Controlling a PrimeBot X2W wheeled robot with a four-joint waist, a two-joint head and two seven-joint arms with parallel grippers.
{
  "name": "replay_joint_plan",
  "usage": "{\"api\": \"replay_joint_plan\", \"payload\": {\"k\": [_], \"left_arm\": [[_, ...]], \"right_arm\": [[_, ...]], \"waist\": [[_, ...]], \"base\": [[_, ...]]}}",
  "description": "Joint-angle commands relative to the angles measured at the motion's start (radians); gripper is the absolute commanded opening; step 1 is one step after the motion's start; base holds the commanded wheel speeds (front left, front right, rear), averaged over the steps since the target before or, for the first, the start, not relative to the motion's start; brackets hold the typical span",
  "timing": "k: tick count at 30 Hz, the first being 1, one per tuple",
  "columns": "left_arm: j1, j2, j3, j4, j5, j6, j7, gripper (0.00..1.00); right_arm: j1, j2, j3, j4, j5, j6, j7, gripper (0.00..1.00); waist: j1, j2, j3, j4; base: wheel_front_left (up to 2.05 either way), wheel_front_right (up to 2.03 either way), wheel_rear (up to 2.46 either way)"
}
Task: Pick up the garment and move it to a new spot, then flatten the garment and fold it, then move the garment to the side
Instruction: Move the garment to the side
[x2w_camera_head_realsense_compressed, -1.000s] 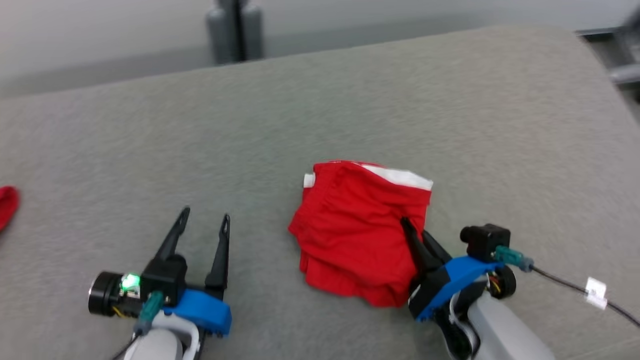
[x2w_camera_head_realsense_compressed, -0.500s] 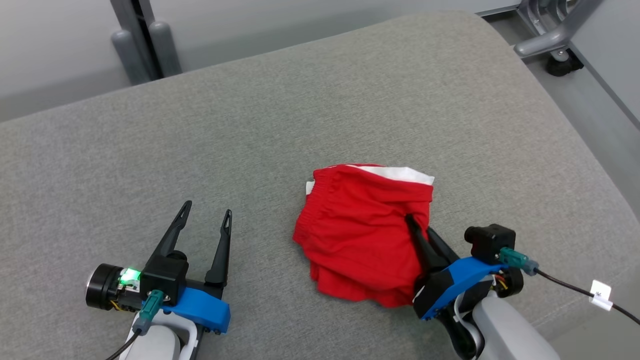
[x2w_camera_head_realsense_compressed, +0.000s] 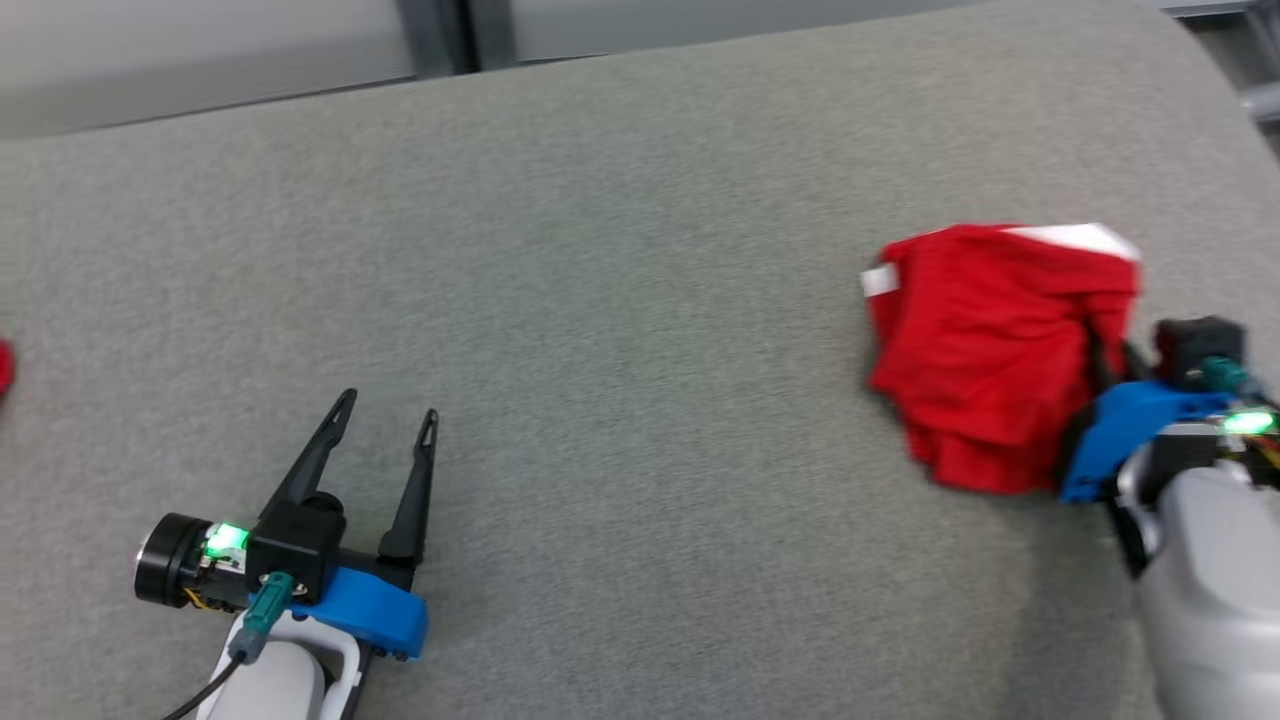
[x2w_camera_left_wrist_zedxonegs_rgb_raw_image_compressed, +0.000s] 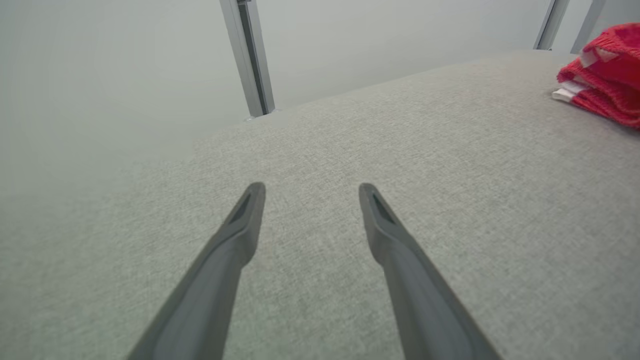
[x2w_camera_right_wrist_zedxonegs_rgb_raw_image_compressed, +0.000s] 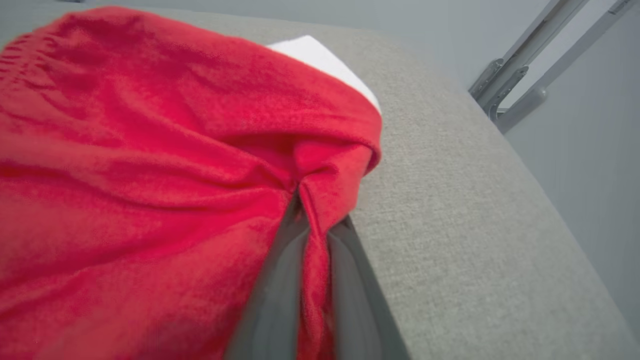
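Pinching a fold of red cloth, the right gripper (x2w_camera_right_wrist_zedxonegs_rgb_raw_image_compressed: 304, 210) has its two dark fingers (x2w_camera_right_wrist_zedxonegs_rgb_raw_image_compressed: 277, 290) nearly together, and the fabric bunches into tight creases right where the tips vanish into it. That cloth is the garment (x2w_camera_right_wrist_zedxonegs_rgb_raw_image_compressed: 125, 175), a rumpled red heap spreading up and to the left in the right wrist view, with a white lining (x2w_camera_right_wrist_zedxonegs_rgb_raw_image_compressed: 320, 60) peeking out at its far edge. From the head, the garment (x2w_camera_head_realsense_compressed: 985, 340) sits toward the right end of the grey cushion (x2w_camera_head_realsense_compressed: 620, 300), gripped at its right side, a small white tag (x2w_camera_head_realsense_compressed: 880, 282) showing on its left; whether any of it is raised off the surface, I cannot tell. Behind the grip come a blue mount (x2w_camera_head_realsense_compressed: 1130, 420) and the pale forearm (x2w_camera_head_realsense_compressed: 1210, 590) at the lower right. Over on the other side, the left gripper (x2w_camera_left_wrist_zedxonegs_rgb_raw_image_compressed: 310, 192) has its fingers (x2w_camera_left_wrist_zedxonegs_rgb_raw_image_compressed: 235, 245) spread wide, nothing between them but bare grey fabric, held low over the cushion. In its wrist view the garment (x2w_camera_left_wrist_zedxonegs_rgb_raw_image_compressed: 607, 85) shows far off at the upper right, well apart from it. The left gripper (x2w_camera_head_realsense_compressed: 385, 415) sits at the lower left of the head view, a green light (x2w_camera_head_realsense_compressed: 222, 540) glowing on its wrist. A sliver of something red (x2w_camera_head_realsense_compressed: 3, 365) shows at the far left edge, and a metal frame (x2w_camera_right_wrist_zedxonegs_rgb_raw_image_compressed: 520, 65) stands beyond the cushion's right end.
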Motion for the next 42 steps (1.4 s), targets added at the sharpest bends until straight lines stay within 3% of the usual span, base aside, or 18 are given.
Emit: {"api": "replay_joint_plan", "payload": {"k": [1, 8, 16, 17, 18, 27, 30, 33, 42], "left_arm": [[0.001, 0.013, 0.011, -0.008, -0.008, -0.003, -0.005, 1.00], [0.009, 0.027, 0.033, -0.011, -0.016, -0.004, -0.005, 1.00], [-0.004, 0.023, 0.035, -0.009, -0.012, -0.006, -0.005, 1.00], [-0.007, 0.023, 0.035, -0.007, -0.011, -0.006, -0.005, 1.00], [-0.009, 0.024, 0.035, -0.006, -0.011, -0.006, -0.005, 1.00], [-0.001, 0.010, 0.043, 0.012, -0.019, -0.007, -0.005, 1.00], [0.008, -0.004, 0.050, 0.016, -0.023, 0.002, -0.005, 1.00], [0.016, -0.022, 0.060, 0.021, -0.022, 0.012, -0.005, 1.00], [0.040, -0.061, 0.090, 0.056, -0.018, 0.046, -0.005, 1.00]], "right_arm": [[-0.014, -0.031, -0.106, -0.022, -0.078, 0.000, 0.027, 0.00], [0.009, -0.023, -0.430, -0.162, -0.291, 0.000, 0.097, 0.00], [-0.011, 0.014, -0.631, -0.265, -0.401, 0.000, 0.124, 0.00], [-0.017, 0.018, -0.658, -0.279, -0.415, 0.000, 0.119, 0.23], [-0.023, 0.025, -0.681, -0.284, -0.428, 0.000, 0.123, 1.00], [-0.036, 0.058, -0.820, -0.301, -0.489, 0.000, 0.049, 1.00], [-0.046, 0.067, -0.796, -0.259, -0.450, 0.000, -0.042, 1.00], [-0.045, 0.069, -0.692, -0.212, -0.400, 0.000, -0.075, 1.00], [0.181, 0.075, -0.126, -0.404, 0.040, 0.000, -0.078, 1.00]], "waist": [[-0.0001, 0.0000, 0.042, 0.058], [-0.0001, 0.0000, 0.062, 0.102], [-0.0001, 0.0000, 0.070, 0.108], [-0.0001, 0.0000, 0.071, 0.109], [-0.0001, 0.0000, 0.071, 0.110], [-0.0001, 0.0000, 0.040, 0.119], [-0.0001, 0.0000, 0.013, 0.125], [-0.0001, 0.0000, -0.022, 0.129], [-0.0001, 0.0000, -0.130, 0.160]], "base": [[0.00, 0.00, 0.00], [0.00, 0.00, 0.00], [0.00, 0.00, 0.00], [0.00, 0.00, 0.00], [0.00, 0.00, 0.00], [0.00, 0.00, 0.00], [0.00, 0.00, 0.00], [0.00, 0.00, 0.00], [0.00, 0.00, 0.00]]}}
